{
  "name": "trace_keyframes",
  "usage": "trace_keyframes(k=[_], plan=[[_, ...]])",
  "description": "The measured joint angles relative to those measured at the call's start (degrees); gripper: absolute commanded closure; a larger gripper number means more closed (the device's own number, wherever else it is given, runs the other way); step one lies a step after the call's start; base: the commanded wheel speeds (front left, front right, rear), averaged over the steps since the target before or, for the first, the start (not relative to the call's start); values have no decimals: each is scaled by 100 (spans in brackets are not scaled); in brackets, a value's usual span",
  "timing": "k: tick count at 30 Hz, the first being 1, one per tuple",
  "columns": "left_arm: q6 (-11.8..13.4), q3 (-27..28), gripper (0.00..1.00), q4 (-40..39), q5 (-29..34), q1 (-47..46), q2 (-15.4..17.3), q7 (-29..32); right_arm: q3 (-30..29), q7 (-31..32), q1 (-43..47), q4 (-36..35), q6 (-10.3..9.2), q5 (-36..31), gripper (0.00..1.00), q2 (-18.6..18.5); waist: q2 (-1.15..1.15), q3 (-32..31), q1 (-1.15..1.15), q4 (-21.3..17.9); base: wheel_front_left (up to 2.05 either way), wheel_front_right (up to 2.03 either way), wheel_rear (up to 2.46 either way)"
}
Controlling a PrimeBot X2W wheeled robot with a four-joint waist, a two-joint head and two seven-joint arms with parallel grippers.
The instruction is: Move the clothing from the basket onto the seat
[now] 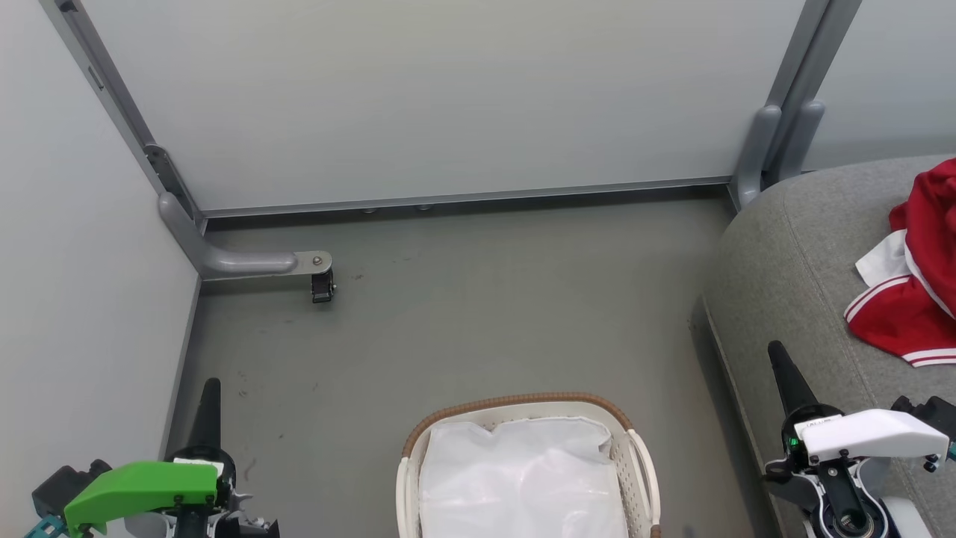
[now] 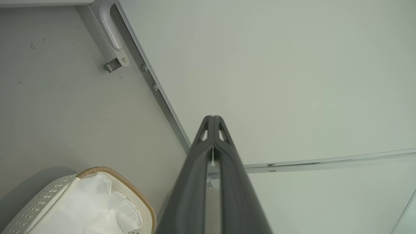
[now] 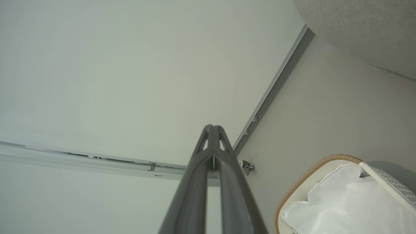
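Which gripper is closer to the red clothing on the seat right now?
Right. The right gripper, shut, shows against the seat, lower left of the clothing in the head view. The left gripper, shut, is on the basket's far side, over the floor.

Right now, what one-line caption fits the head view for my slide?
Red clothing lies on the grey seat; the basket holds a white liner; left gripper and right gripper flank it, shut.

The left claw (image 1: pixel 211 388) rested at the lower left beyond its green wrist cover (image 1: pixel 142 486) and the right claw (image 1: pixel 777 351) at the lower right beyond its white wrist cover (image 1: pixel 870 433), each pointing up the head view, closed tip to tip and holding nothing.
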Motion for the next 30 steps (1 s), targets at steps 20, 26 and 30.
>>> trace_keyframes(k=[20, 26, 30], plan=[[-62, 116, 100, -33, -801, -137, 1, 236, -86, 233, 1, -109, 0, 920, 100, -8, 0, -14, 0, 48, 0, 0, 0], [-84, 143, 100, -43, -991, -160, 2, 303, -111, 303, 1, -140, 0, 1169, 100, -10, 0, -19, 0, 63, 0, 0, 0], [-102, 164, 100, -48, -1145, -202, 2, 350, -127, 349, 1, -160, 0, 1340, 100, -12, 0, -21, 0, 73, 0, 0, 0]])
